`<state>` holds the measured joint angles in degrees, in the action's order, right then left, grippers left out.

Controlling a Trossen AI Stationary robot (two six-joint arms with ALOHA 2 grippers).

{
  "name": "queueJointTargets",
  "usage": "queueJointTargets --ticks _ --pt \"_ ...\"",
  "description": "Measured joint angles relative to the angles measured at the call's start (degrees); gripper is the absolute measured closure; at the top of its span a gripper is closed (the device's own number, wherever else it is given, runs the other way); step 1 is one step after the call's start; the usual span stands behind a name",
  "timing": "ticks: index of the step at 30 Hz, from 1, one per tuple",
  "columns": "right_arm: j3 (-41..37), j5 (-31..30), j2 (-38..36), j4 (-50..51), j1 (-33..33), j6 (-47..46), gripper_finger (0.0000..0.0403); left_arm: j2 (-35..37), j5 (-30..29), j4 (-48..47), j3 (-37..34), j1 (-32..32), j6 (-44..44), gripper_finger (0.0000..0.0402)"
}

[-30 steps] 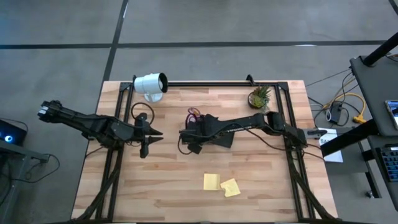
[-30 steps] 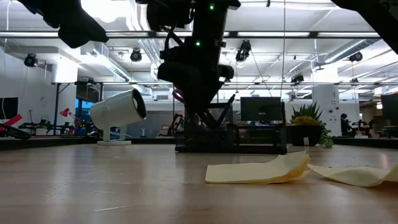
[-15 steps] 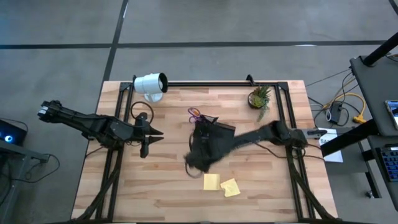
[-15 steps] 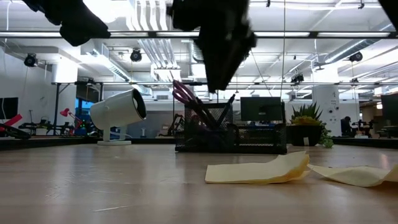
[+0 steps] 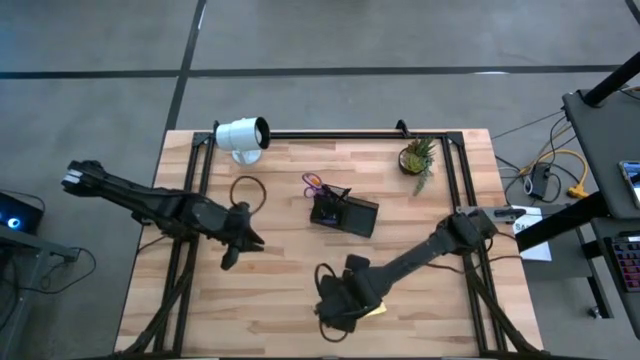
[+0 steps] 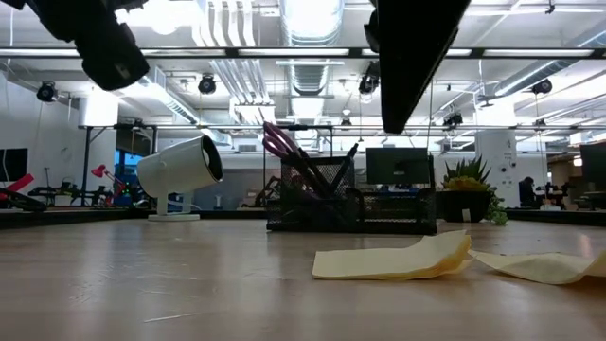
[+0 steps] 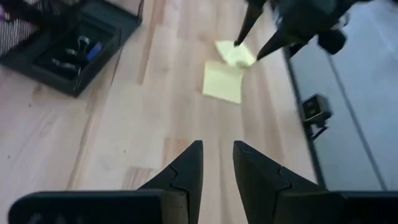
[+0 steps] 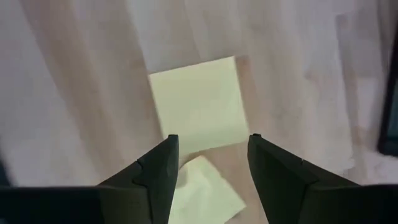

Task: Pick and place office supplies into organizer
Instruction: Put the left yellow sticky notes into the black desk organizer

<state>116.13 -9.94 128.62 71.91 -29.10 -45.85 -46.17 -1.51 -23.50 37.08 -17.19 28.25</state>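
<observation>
Wooden tabletop [image 5: 250, 300], overhead lights behind. Sticky-note pads [image 8: 199, 102]: flat beneath right gripper [image 8: 211, 155], jaws spread, empty, arm stretched low. Organizer [image 5: 343, 212]: well apart. Left gripper [image 7: 216, 158]: hovering, jaws narrowly parted, empty.

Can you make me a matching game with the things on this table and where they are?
Things:
1. purple scissors
2. sticky notes
3. potted plant
4. white lamp

Places:
A. far right corner of the table
B. standing in the black organizer
C. flat on the wood, under the right gripper
D. far left part of the table

Pairs: 1-B, 2-C, 3-A, 4-D
</observation>
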Motion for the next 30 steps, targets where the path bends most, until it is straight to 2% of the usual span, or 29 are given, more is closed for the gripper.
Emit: queueJointTargets --ticks 10,19,22,30 --pt "-7.26 -1.97 0.00 -1.39 -1.42 9.70 0.0222 -10.11 0.35 5.27 -0.06 0.00 -0.11 0.0328" --pt "-8.21 -3.86 0.00 -4.56 -7.00 22.47 0.0222 -24.42 5.67 27.75 -0.35 0.00 -4.66 0.0328" --pt "-9.67 -3.82 0.02 -8.70 -7.74 25.39 0.0222 -29.89 6.38 33.75 -0.35 0.00 -4.68 0.0328" --pt "-15.21 -4.44 0.02 -13.78 -7.53 31.25 0.0222 -42.44 13.83 43.20 2.55 0.00 -4.52 0.0328"
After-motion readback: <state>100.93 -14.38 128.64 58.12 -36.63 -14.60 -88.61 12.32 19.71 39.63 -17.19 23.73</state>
